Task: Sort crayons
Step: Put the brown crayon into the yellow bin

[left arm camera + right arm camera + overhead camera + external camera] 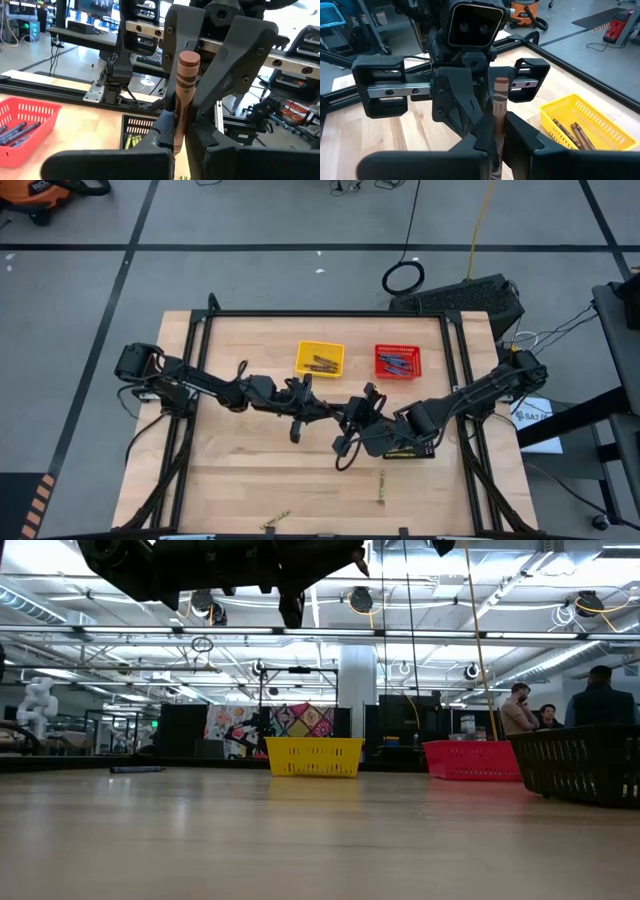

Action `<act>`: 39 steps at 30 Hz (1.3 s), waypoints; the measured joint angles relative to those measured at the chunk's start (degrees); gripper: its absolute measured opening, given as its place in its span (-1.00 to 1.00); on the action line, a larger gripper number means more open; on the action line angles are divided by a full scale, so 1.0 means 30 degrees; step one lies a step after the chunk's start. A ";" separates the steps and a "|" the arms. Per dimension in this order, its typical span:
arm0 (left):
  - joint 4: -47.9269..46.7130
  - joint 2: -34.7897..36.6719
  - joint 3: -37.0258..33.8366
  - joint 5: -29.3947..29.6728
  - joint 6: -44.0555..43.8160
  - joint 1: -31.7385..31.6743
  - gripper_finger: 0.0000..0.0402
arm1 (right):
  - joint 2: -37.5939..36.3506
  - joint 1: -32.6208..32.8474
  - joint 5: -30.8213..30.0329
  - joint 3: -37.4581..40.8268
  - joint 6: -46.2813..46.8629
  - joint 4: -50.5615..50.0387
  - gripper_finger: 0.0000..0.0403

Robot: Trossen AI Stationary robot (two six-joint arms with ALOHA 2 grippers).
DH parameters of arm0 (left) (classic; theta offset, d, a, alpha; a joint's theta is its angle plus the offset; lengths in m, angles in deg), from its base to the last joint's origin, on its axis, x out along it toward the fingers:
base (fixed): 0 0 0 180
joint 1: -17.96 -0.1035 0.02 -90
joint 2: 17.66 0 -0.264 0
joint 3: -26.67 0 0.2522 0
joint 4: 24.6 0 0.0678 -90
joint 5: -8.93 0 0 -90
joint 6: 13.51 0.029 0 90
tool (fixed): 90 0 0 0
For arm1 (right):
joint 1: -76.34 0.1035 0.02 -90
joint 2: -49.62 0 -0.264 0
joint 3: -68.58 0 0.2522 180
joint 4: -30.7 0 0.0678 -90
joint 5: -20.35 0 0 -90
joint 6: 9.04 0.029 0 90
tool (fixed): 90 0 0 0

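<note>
Both grippers meet above the table's middle, gripping one upright brown crayon (186, 95) between them; the left gripper (297, 416) and the right gripper (352, 427) are each closed on it; other crayons lie in the yellow basket (320, 358), red basket (398, 361) and black basket (580, 764).

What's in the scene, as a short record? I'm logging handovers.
held: brown crayon, upright, above mid-table
left gripper: shut on crayon
right gripper: shut on crayon
yellow basket: brown crayons
red basket: blue crayons
black basket: olive crayons, under right arm
loose crayons: two, on the table's near side; one dark, farther back on the left
</note>
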 joint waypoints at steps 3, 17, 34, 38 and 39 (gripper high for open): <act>-0.0620 0.0000 0.0000 -0.0002 0.0317 -0.0032 -0.94 | 0.0000 0.0000 0.0103 0.0000 0.0000 -0.0262 -0.78; -0.7197 -0.0007 0.0000 0.0073 0.1615 -0.3475 -0.94 | -0.0189 0.1261 0.0102 0.0007 -0.0503 -0.1685 -0.50; -1.6176 -0.0007 0.2273 -0.2157 0.5913 -0.8098 -0.94 | -0.0219 0.2244 0.0000 0.0007 -0.0437 -0.2699 -0.49; -1.8646 -0.0007 0.3676 -0.1946 0.7321 -0.8222 -0.94 | -0.0219 0.2244 0.0000 0.0007 -0.0437 -0.2703 -0.49; -1.8639 -0.0007 0.3963 -0.1920 0.7385 -0.8294 -0.94 | -0.0219 0.2244 0.0001 0.0007 -0.0437 -0.2710 -0.49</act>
